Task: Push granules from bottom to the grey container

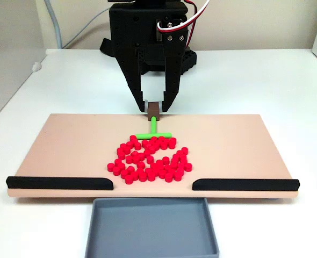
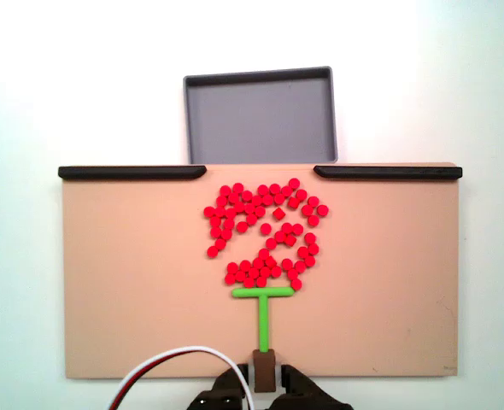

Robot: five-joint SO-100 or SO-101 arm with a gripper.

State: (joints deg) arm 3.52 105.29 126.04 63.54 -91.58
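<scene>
- The tool (image 1: 154, 106) sits at the far edge of the beige board (image 1: 67, 145) in a fixed view, and it's clenched on the brown block (image 1: 153, 109) at the end of the green T-shaped stick (image 1: 153, 130).
- The stick's crossbar is right up against the granules (image 1: 150, 159), touching the ones on the side facing the arm.
- The granules are a loose red cluster around the middle of the board with a couple of bare patches inside, nearer the edge with the black strips (image 2: 132, 172) than the arm's edge.
- The grey container (image 2: 260, 115) is on the white surface (image 2: 64, 85), butted up to the board's edge, lined up with the gap between the two strips.
- No granules are in the container.
</scene>
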